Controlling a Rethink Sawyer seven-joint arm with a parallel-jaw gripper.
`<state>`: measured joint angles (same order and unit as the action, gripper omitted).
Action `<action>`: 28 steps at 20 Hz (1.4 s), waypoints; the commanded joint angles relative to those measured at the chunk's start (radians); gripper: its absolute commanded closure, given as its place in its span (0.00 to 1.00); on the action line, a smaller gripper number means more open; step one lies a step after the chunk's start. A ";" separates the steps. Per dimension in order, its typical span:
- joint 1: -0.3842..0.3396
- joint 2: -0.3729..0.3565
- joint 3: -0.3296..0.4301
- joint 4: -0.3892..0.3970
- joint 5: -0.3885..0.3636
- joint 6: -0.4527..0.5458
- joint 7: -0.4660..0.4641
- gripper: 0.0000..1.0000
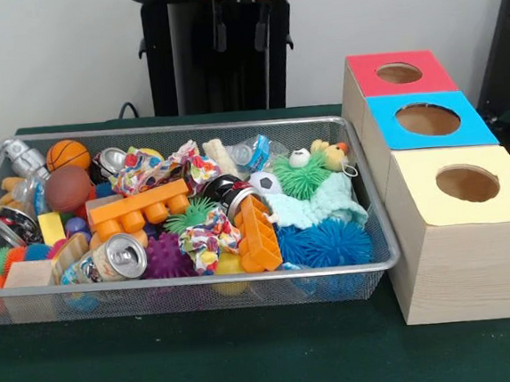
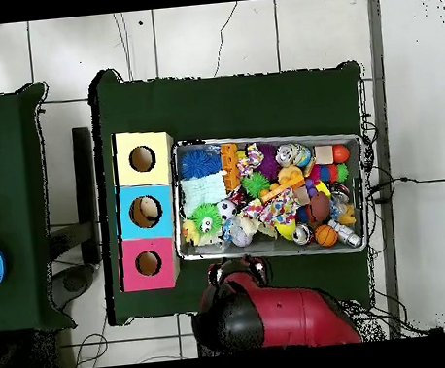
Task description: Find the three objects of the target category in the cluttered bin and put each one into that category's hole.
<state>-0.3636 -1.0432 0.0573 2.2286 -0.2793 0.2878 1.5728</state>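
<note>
The wire-mesh bin sits on the green table, full of mixed toys; it also shows in the overhead view. A yellow duckling with an orange-red beak lies at the bin's far right corner beside a green spiky ball; in the overhead view the duckling is at the bin's lower left. Something yellow is half buried at the front wall, and a yellow-orange piece lies at the far left; I cannot tell what they are. My gripper hangs open and empty above the bin's far edge, drawn back.
Three wooden boxes stand right of the bin, each with a round hole: red top, blue top, yellow top. The bin also holds orange plastic blocks, spiky balls, cans, a basketball and cloth pieces.
</note>
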 commanded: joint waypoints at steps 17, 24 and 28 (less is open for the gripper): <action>-0.145 0.140 0.286 -0.093 -0.148 0.019 -0.085 0.00; -0.157 0.146 0.333 -0.106 -0.198 0.028 -0.077 0.00; -0.160 0.171 0.355 -0.100 -0.197 0.012 -0.040 0.00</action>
<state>-0.5056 -0.9215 0.3010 2.1984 -0.4184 0.2876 1.5728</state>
